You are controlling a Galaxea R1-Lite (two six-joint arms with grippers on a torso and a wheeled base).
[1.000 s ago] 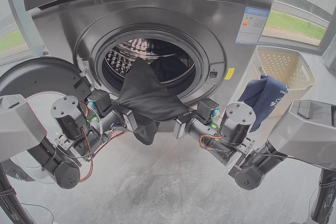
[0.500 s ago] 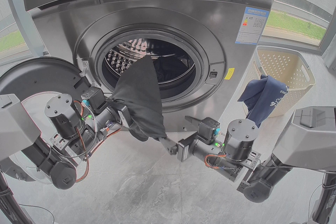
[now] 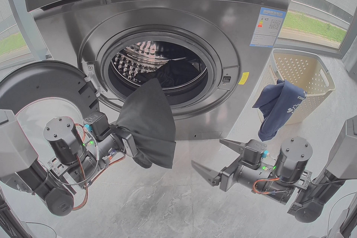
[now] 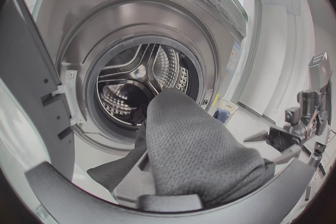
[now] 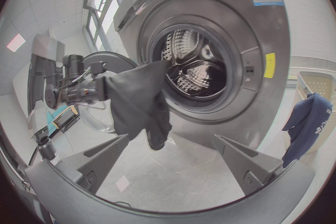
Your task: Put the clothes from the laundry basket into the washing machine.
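a: head view?
b: black garment (image 3: 148, 119) hangs clamped in the left gripper (image 3: 135, 145), its top edge in front of the washing machine (image 3: 230, 23) mouth. right gripper (image 3: 207, 153) is spread wide above bare floor (image 3: 167, 205), well apart from the cloth. blue garment (image 3: 280, 105) droops over the laundry basket (image 3: 316, 64) rim.
a: left wrist?
b: cloth drapes the gripper; drum (image 4: 140, 74) open beyond, door (image 4: 28, 60) swung aside.
a: right wrist?
b: fingers (image 5: 101, 154) far apart, open floor ahead.
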